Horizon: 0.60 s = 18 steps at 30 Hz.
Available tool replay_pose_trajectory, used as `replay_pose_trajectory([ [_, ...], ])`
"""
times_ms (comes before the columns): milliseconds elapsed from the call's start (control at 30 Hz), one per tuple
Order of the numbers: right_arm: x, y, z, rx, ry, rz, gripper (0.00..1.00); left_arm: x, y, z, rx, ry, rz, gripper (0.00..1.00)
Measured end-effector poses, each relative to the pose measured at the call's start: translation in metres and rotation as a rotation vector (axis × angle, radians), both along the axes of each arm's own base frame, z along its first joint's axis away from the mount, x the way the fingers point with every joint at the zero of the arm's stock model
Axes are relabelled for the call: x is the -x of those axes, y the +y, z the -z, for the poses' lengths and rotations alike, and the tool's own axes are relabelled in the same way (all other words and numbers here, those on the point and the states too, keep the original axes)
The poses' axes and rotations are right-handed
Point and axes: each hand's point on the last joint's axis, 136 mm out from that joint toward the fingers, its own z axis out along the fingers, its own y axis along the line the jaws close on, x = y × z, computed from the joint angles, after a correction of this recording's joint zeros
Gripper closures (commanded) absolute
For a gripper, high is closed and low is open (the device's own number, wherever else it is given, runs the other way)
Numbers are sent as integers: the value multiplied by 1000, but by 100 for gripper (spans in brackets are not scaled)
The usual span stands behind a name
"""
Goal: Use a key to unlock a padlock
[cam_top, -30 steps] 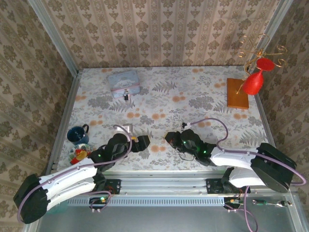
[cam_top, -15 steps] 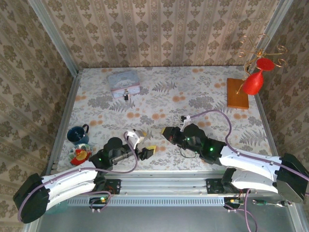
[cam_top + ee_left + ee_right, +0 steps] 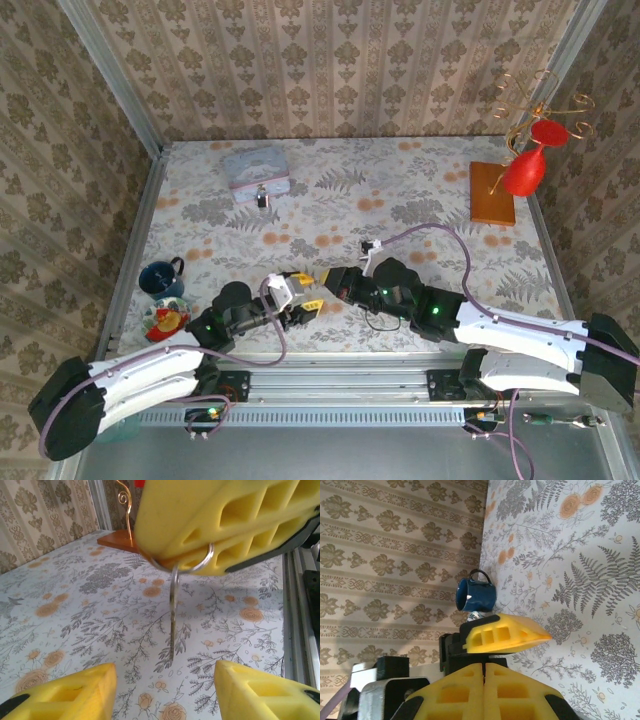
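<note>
The padlock [image 3: 262, 199], small and dark with a silvery shackle, lies far back on the table in front of a pastel tin [image 3: 256, 170]. My right gripper [image 3: 333, 283] is near the front middle, shut [image 3: 484, 675] on the key's ring [image 3: 182, 562]. The key [image 3: 173, 615] hangs straight down from its yellow fingers [image 3: 225, 525]. My left gripper [image 3: 305, 294] sits just left of it, open [image 3: 165, 690]. Its two yellow fingertips [image 3: 65, 692] stand either side of the key's tip without touching it. One left finger [image 3: 505, 632] shows above my shut right jaws.
A blue mug [image 3: 160, 277] and a colourful small object [image 3: 165, 318] sit at the left edge. At the back right, a wooden base [image 3: 492, 193] carries a wire stand with a red glass [image 3: 525, 170]. Patterned walls enclose the table.
My right gripper has moved left with the key. My left gripper has come forward to meet it, and its jaws have narrowed around the hanging key.
</note>
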Motion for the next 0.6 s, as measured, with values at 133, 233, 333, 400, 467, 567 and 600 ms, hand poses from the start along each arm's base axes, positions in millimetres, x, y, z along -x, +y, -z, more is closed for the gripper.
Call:
replay_pose_trajectory([
  [133, -1, 3, 8, 18, 13, -3, 100, 1, 3, -14, 40, -33, 1, 51],
  [233, 1, 6, 11, 23, 19, -10, 100, 4, 4, -21, 61, -46, 16, 56],
  [333, 3, 8, 14, 29, 22, -19, 100, 7, 3, -20, 59, -43, 34, 59],
  [400, 4, 10, 15, 31, 23, -23, 100, 8, 3, -19, 59, -42, 41, 62],
  [467, 4, 12, 15, 30, 23, -26, 100, 9, 3, -19, 59, -40, 46, 66],
  [567, 5, 13, 13, 25, 19, -28, 100, 11, 2, -19, 57, -41, 55, 73],
  [600, 5, 13, 13, 22, 18, -29, 100, 11, 2, -18, 55, -40, 57, 73],
])
